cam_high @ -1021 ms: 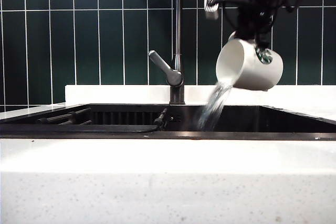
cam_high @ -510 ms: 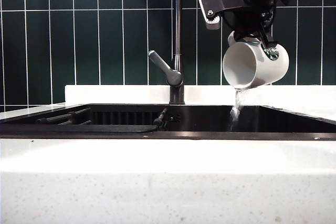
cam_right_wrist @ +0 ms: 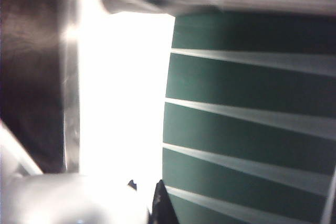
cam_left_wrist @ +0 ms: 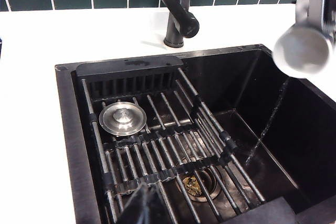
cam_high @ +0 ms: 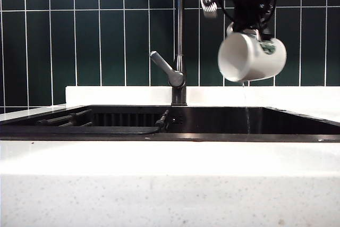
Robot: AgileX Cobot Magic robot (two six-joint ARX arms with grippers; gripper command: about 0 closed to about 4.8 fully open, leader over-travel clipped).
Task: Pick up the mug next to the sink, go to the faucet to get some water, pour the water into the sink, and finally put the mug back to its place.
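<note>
The white mug (cam_high: pixel 249 59) with the green logo hangs tipped on its side above the right part of the dark sink (cam_high: pixel 287 123), mouth facing left. My right gripper (cam_high: pixel 245 27) is shut on it from above. A thin trickle of water (cam_high: pixel 245 104) falls from the rim into the basin. The faucet (cam_high: pixel 180 35) stands left of the mug, its grey lever angled up to the left. In the left wrist view the mug (cam_left_wrist: pixel 302 51) and water (cam_left_wrist: pixel 268 127) show over the sink (cam_left_wrist: pixel 68 129), and my left gripper (cam_left_wrist: pixel 144 203) is shut and empty above the slotted rack (cam_left_wrist: pixel 173 140). The right wrist view shows the mug (cam_right_wrist: pixel 68 200) beside my right gripper (cam_right_wrist: pixel 146 187).
A round metal stopper (cam_left_wrist: pixel 122 119) lies on the rack, and the drain (cam_left_wrist: pixel 197 184) sits under the bars. White speckled countertop (cam_high: pixel 170 184) rims the basin, with green tiled wall (cam_high: pixel 79 30) behind the faucet.
The broad stream from the mug has shrunk to a thin trickle. The right gripper has lifted the mug a little and shifted it slightly.
</note>
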